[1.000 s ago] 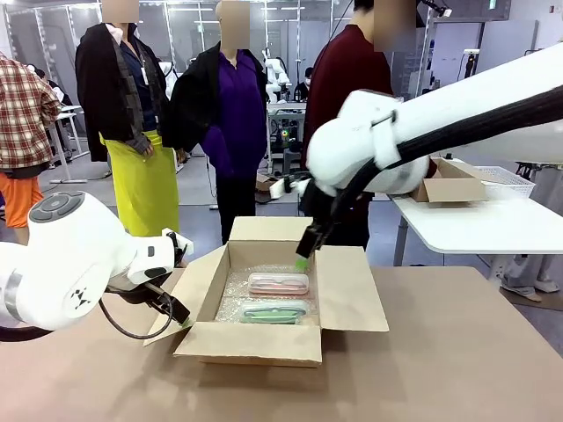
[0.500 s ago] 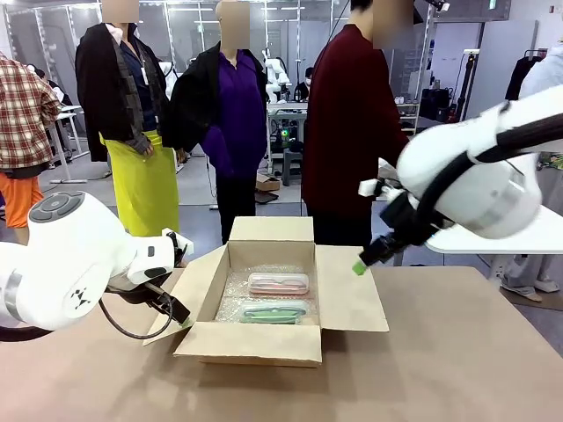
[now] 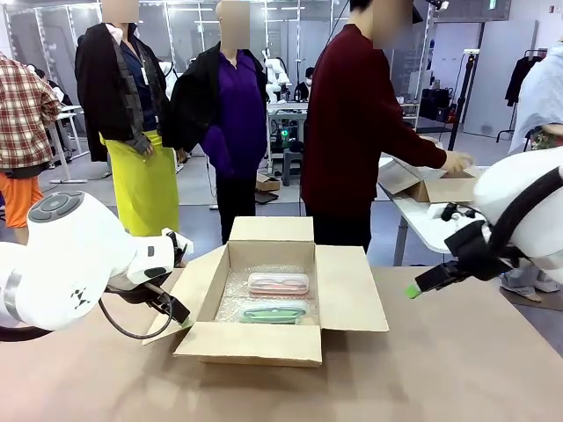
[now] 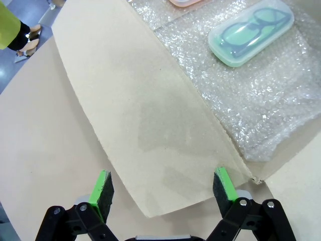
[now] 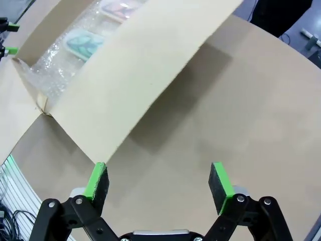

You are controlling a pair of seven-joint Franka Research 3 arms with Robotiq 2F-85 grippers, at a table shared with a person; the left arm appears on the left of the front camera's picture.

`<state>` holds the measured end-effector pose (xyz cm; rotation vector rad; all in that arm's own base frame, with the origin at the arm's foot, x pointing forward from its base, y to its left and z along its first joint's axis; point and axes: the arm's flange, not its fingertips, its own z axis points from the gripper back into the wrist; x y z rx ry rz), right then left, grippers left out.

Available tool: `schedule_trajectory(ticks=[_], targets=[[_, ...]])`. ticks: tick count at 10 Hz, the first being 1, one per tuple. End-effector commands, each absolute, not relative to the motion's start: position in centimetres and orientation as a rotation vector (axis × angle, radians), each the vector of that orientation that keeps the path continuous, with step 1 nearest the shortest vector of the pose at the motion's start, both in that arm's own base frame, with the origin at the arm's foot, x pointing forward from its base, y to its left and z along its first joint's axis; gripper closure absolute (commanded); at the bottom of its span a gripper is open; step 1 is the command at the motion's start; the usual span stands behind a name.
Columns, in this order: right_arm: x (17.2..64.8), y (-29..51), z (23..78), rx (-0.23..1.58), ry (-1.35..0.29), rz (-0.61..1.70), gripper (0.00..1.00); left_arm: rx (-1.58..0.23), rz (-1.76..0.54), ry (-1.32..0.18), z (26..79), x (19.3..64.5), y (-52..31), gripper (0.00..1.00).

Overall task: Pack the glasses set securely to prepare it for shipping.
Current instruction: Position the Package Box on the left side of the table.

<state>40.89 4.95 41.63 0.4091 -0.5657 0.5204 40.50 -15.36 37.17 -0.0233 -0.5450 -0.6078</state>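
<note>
Left claw [image 4: 163, 188] is hanging released, gripping nothing. Its green pads [image 4: 103, 187] are standing to either side of the near corner of the box's left flap [image 4: 150, 125]. Contact with the cardboard cannot be told.

Right claw [image 5: 159, 182] is likewise hanging released and empty. In the front view it is hovering over the bare table [image 3: 457, 369], well to the right of the cardboard box [image 3: 251, 343]. In its own view the corner of the right flap [image 5: 145, 70] is showing just beyond one pad, apart from it.

Inside the box, the pink case [image 3: 278, 283] and the green case [image 4: 251, 30] are lying flat side by side on bubble wrap [image 4: 261, 100], pink on the far side and green on the near side. A pair of glasses is showing through the green lid. Nothing is covering the cases from above.

All four flaps are standing open: left and right splayed outward, the far one upright, the near one folded down in front. No tape is showing on the box.

Across the table, a person [image 3: 352, 132] is reaching toward another box on a separate table.

Judgement: the loading part is looking done, since both cases are sitting in the padded box. Closing is looking not yet begun. Likely left to do: cushioning over the tops if required, folding the flaps, and sealing. The left claw is sitting better placed for its flap than the right.
</note>
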Motion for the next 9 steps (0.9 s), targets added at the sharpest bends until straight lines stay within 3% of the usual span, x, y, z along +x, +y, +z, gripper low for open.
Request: schedule_trajectory(ticks=[1,4,5,9], targets=[[35.3,3.3,40.3,0.393,-0.575,0.573,0.0,-0.026,-0.604,-0.546,37.2,40.3,-15.2,0.0],[35.6,3.0,41.1,0.401,-0.503,0.669,0.0,-0.026,-0.604,-0.546,37.2,40.3,-15.2,0.0],[40.9,2.9,42.0,0.366,-0.55,0.575,0.0,-0.026,-0.604,-0.546,37.2,40.3,-15.2,0.0],[40.9,2.9,42.0,0.366,-0.55,0.575,0.0,-0.026,-0.604,-0.546,37.2,40.3,-15.2,0.0]])
